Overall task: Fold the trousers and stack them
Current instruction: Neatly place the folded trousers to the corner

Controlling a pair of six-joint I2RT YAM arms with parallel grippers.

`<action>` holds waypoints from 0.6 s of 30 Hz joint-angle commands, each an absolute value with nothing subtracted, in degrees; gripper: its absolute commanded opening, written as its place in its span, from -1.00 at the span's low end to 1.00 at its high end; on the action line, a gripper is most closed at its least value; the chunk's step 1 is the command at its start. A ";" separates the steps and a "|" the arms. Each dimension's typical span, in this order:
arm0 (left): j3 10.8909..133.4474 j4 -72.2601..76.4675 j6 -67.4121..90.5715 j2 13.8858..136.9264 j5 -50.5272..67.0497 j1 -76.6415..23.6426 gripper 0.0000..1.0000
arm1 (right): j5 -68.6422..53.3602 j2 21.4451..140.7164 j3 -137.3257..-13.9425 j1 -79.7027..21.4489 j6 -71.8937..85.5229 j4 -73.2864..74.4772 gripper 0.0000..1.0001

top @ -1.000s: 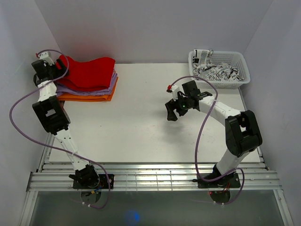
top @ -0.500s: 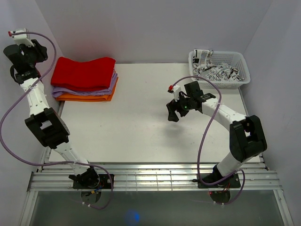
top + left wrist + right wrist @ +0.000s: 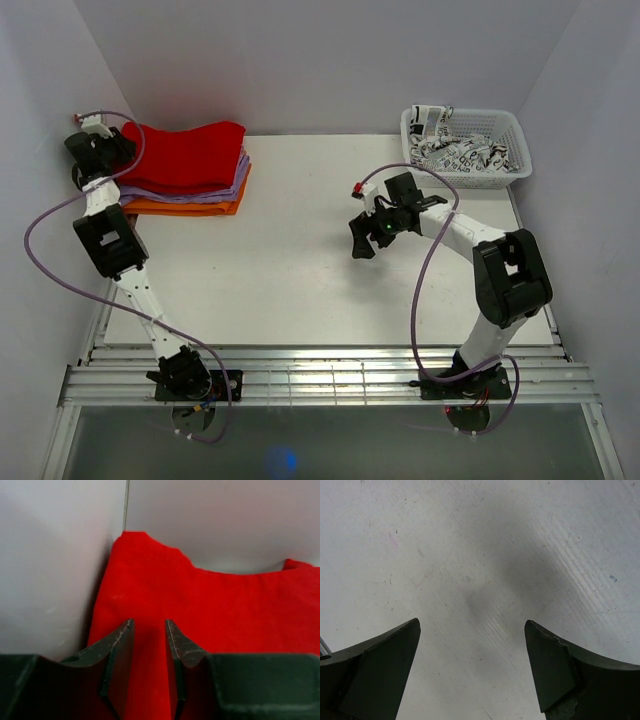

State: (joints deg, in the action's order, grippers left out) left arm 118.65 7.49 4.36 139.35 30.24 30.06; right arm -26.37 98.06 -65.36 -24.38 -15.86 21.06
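The bright red trousers (image 3: 190, 150) lie folded on top of a stack at the table's far left corner. In the left wrist view the trousers (image 3: 225, 605) fill the area under the camera. My left gripper (image 3: 115, 150) is at the trousers' left edge, against the side wall. Its jaws (image 3: 149, 622) stand a narrow gap apart just over the red cloth, and nothing looks pinched between them. My right gripper (image 3: 362, 240) hovers over the bare middle-right of the table. It (image 3: 472, 625) is wide open and empty.
Under the trousers lie a lilac folded cloth (image 3: 236, 186) and an orange one (image 3: 190, 208). A white basket (image 3: 470, 178) holding black-and-white patterned cloth (image 3: 460, 150) stands at the back right. White walls close in on the left, right and back.
My left arm swung up and away from the stack, then came back down to the trousers' left edge with its jaws narrowed. The right arm barely shifted.
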 commanded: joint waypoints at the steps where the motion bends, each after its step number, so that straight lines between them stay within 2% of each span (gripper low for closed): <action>1: 126.81 10.37 5.71 142.89 26.99 29.80 -0.17 | -27.34 99.23 -69.08 -24.08 -15.82 21.62 0.80; 9: 126.21 14.94 4.31 150.11 24.17 28.48 -0.03 | -25.67 100.20 -70.40 -24.08 -16.52 24.08 0.80; 12: 124.37 14.94 5.27 149.33 23.90 28.56 0.25 | -25.14 98.97 -70.40 -24.17 -16.52 24.52 0.80; 16: 122.08 14.77 6.59 141.36 24.35 28.30 0.61 | -22.86 95.63 -70.05 -24.08 -17.57 25.22 0.80; 18: 120.24 14.33 7.03 137.13 23.91 28.30 0.93 | -21.72 93.00 -69.79 -24.00 -17.67 25.23 0.80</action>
State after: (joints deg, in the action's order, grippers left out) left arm 121.51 14.55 4.86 147.94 27.35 26.65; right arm -23.64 98.72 -68.23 -24.38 -16.58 24.58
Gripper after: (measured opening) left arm 0.926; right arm 0.900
